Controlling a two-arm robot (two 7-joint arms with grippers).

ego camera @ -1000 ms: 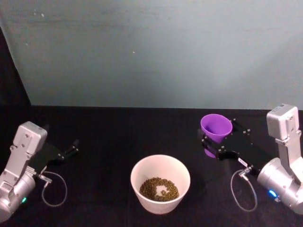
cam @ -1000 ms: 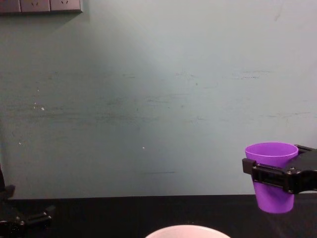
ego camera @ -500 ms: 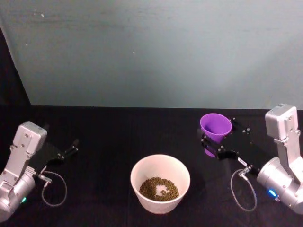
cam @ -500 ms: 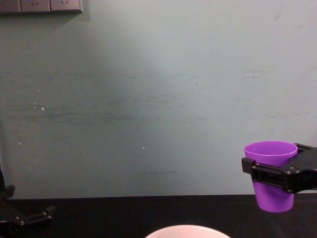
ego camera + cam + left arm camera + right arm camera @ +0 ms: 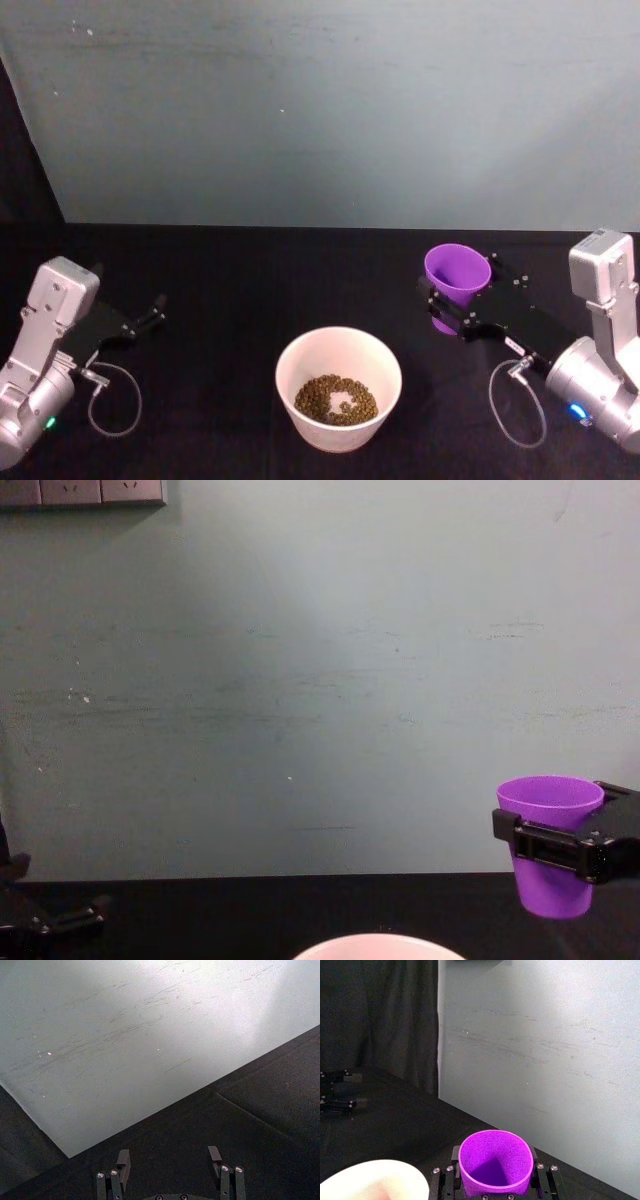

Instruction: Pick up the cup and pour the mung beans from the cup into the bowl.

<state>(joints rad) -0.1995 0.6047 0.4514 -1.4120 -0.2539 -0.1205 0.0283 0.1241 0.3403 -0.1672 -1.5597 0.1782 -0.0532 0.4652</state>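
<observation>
The right gripper (image 5: 452, 300) is clamped on the purple cup (image 5: 457, 270), its black fingers pressed against opposite sides of the cup just below the rim. The cup stands upright in the grip, mouth up, and in the chest view it hangs clear of the black table (image 5: 240, 290), with the gripper's fingers (image 5: 545, 845) banding its upper half. In the right wrist view the cup (image 5: 494, 1162) sits squarely between the two fingers, and what shows of its inside is bare purple.

The white bowl (image 5: 338, 388) stands on the table to the left of the right gripper and nearer the robot's body, apart from the cup. A low heap of mung beans (image 5: 336, 398) lies in the bowl's bottom. In the right wrist view the bowl's pale rim (image 5: 375, 1180) lies beside and below the held cup, not touching it.

The left gripper (image 5: 150, 318) is parked low over the table at the far left, well apart from the bowl. Its fingers (image 5: 123, 1162) stand apart with nothing between them, pointing toward the pale green wall (image 5: 330, 110).
</observation>
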